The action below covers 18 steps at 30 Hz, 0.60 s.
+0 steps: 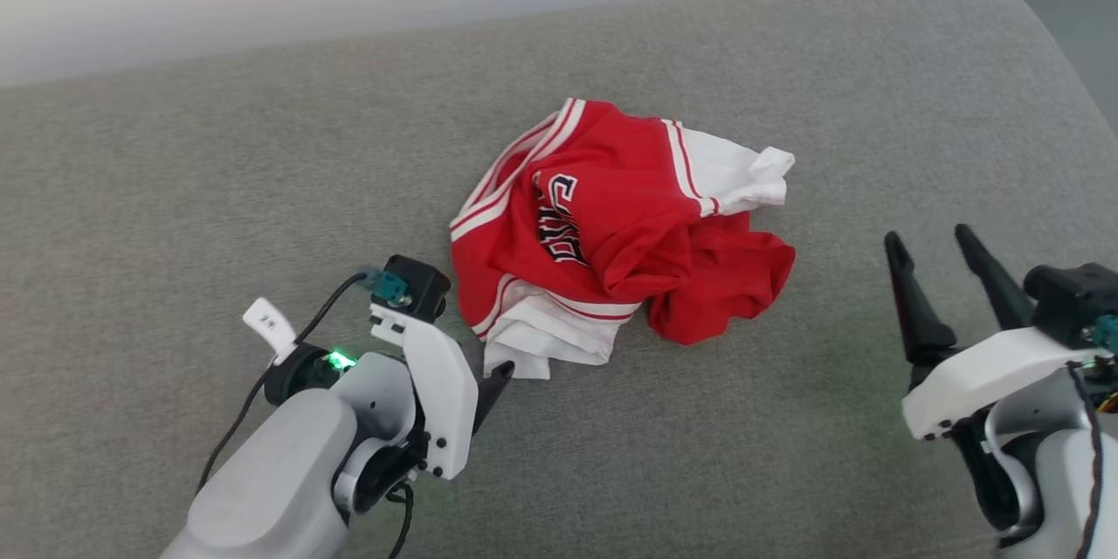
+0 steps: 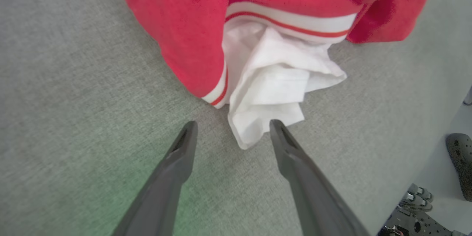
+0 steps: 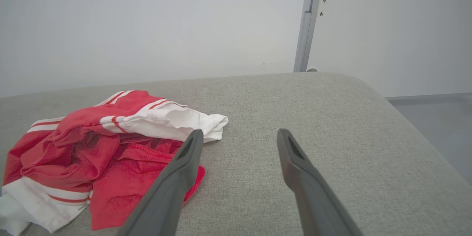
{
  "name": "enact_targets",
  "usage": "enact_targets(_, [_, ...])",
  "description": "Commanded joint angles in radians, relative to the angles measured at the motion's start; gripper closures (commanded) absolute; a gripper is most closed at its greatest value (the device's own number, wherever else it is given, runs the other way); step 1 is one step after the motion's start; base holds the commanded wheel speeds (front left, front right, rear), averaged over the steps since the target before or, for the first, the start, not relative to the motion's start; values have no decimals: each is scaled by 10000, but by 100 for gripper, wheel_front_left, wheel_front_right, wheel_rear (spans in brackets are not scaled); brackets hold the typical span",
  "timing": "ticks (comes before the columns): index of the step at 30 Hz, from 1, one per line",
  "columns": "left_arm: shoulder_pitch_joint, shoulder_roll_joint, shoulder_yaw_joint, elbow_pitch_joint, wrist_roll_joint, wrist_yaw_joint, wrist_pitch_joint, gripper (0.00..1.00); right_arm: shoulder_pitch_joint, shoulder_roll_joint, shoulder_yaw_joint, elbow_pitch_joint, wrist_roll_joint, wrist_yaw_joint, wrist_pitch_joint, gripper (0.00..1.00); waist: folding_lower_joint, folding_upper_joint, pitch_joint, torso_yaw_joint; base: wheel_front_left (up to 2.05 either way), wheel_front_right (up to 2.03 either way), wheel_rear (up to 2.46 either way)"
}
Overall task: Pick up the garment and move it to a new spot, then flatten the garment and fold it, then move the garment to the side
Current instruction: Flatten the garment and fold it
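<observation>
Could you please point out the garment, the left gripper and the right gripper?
garment (image 1: 629, 218), head view, red chest fabric beside the lettering
left gripper (image 2: 233, 123), left wrist view, midway between its open fingertips
right gripper (image 3: 239, 132), right wrist view, midway between its open fingertips

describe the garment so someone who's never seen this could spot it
A wide grey upholstered surface stretches before the robot. Near its middle lies the garment, a crumpled heap. Bright red with white sleeves, striped trim and black-and-white lettering, it stands out from the plain grey around it.
</observation>
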Motion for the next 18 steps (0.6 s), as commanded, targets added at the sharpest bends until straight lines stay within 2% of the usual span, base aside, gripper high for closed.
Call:
enact_targets(1, [-217, -25, -80, 121, 207, 148, 165, 0, 90, 109, 45, 50, -27, -3, -98, 0, 0, 0, 96, -113, 0, 0, 0])
enact_targets(5, [-535, -164, -378, 584, 517, 397, 494, 0, 66, 295, 135, 181, 13, -3, -227, 0, 0, 0, 236, -272, 0, 0, 0])
enact_targets(6, [-596, -213, -460, 713, 594, 414, 537, 4, 39, 337, 161, 214, 64, -3, -233, 0, 0, 0, 267, -303, 0, 0, 0])
enact_targets(7, [-738, -293, -557, 1011, 767, 492, 522, 67, -21, 390, 210, 276, 134, -3, -289, 0, 0, 0, 318, -348, 0, 0, 0])
enact_targets(8, [-792, -324, -633, 1150, 836, 499, 552, 100, -51, 404, 223, 302, 140, -3, -321, 0, 0, 0, 339, -363, 0, 0, 0])
enact_targets(13, [-1023, -364, -895, 1691, 1012, 346, 559, 100, -138, 469, 253, 398, 334, -3, -443, 0, 0, 0, 387, -373, 0, 0, 0])
enact_targets(18, [-1084, 211, -712, 1722, 996, 383, 635, 100, -12, 396, 58, 482, 394, -3, -523, 0, 0, 0, 324, -171, 0, 0, 0])
